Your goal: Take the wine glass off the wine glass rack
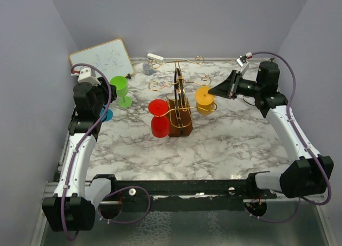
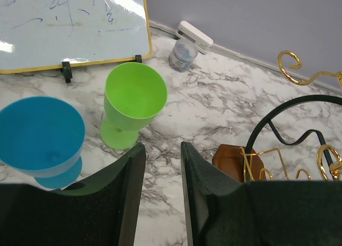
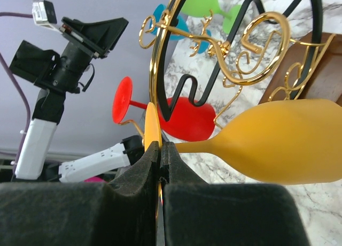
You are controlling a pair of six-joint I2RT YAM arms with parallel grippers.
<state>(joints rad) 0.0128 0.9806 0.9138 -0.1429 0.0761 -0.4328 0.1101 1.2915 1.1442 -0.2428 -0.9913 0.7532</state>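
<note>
Two robot arms face a marble tabletop (image 1: 230, 144) with a wine glass rack (image 1: 180, 124) at its centre, a brown wooden block carrying a tall gold wire frame with curled arms. A yellow wine glass (image 3: 288, 147) hangs on the rack's right side, the side facing the right arm, bowl down and foot (image 3: 152, 123) up in the overhead view. The right pincer (image 3: 161, 152) is closed on the thin edge of that foot, its two dark pads pressed together with only the disc between them. From the pincer the glass runs sideways, to the right in the wrist view: foot, then stem, then bowl, its long axis lying across the way the pincer points, with a gold wire curl just above the stem. Freeing it probably means drawing the glass out toward the right arm, away from the frame. A red wine glass (image 1: 159, 120) hangs on the opposite side. The left pincer (image 2: 162, 150) is well away from the rack, parted by a narrow gap and holding nothing, above a green wine glass (image 2: 133, 96) and a blue wine glass (image 2: 40, 133) standing upright on the tabletop.
</note>
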